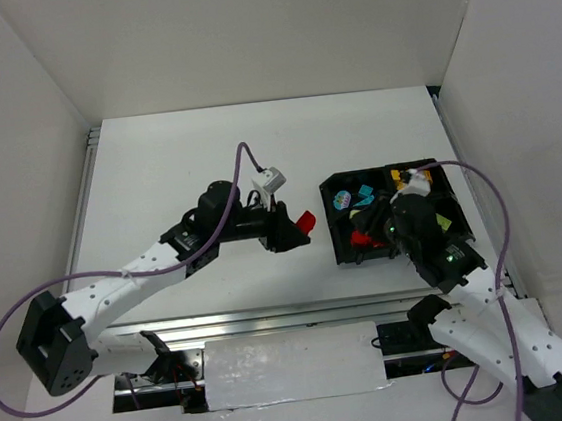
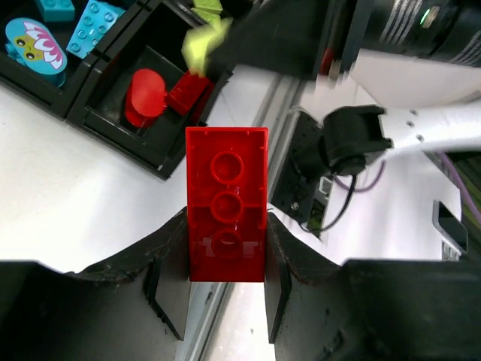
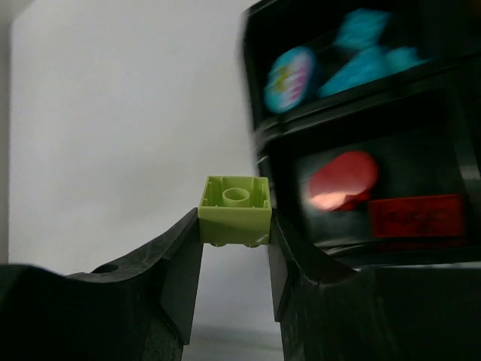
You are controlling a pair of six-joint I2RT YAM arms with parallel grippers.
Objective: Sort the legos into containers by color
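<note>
Overhead view: bright, even light from above, white counter (image 1: 195, 159) nearly washed out, only faint soft shadows. My left wrist view: red brick (image 2: 226, 203) sharp, glossy reflection on its near end, top middle smeared by motion blur. My right wrist view: dimmer, greyish. Lime brick (image 3: 234, 210) in focus; black tray (image 3: 259, 162) and its cyan and red pieces blurred. Bottom foreground goes near-black in both wrist views.
</note>
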